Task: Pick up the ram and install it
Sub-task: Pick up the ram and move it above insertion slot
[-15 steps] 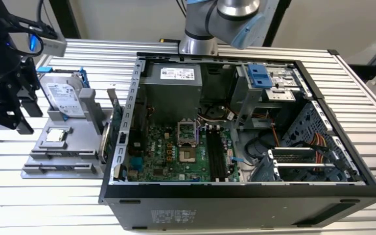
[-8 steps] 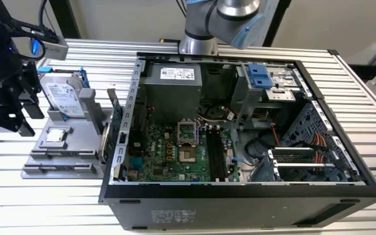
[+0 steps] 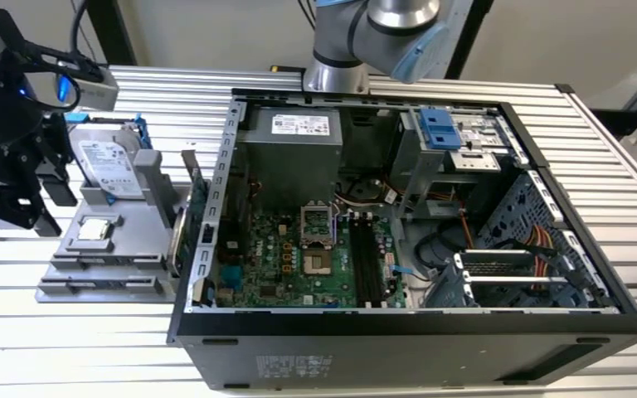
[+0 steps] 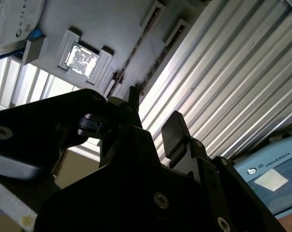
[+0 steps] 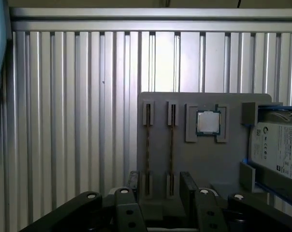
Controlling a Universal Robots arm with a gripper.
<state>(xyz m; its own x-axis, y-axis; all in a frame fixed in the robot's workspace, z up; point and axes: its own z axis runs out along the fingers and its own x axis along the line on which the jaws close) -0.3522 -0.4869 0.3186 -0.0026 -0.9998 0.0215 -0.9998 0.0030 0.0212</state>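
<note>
Black gripper fingers (image 5: 132, 181) are seen closest to the lens in both wrist views, and they are spread apart with nothing held between them. The gripper (image 5: 159, 186) is poised at the near end of a grey fixture (image 5: 209, 164), and no contact with it can be made out. The ram (image 5: 171, 145) is seen edge-on in the first wrist view as a thin dark strip standing in a slot of that fixture. A second strip (image 5: 147, 145) is set in the parallel slot just beside it. The near ends of both slots fall between the open fingers.

A small square silver chip (image 5: 208, 122) is seated in a recess next to the slots. A hard drive (image 5: 279, 150) in a blue frame is held further along the fixture.

In the exterior view, the gripper (image 3: 20, 207) is placed at the exterior view's left of the fixture, over the slatted metal table (image 3: 75, 348). An open computer case (image 3: 407, 332) is laid on the table to the exterior view's right of the fixture, with its motherboard (image 3: 285, 257) exposed.
</note>
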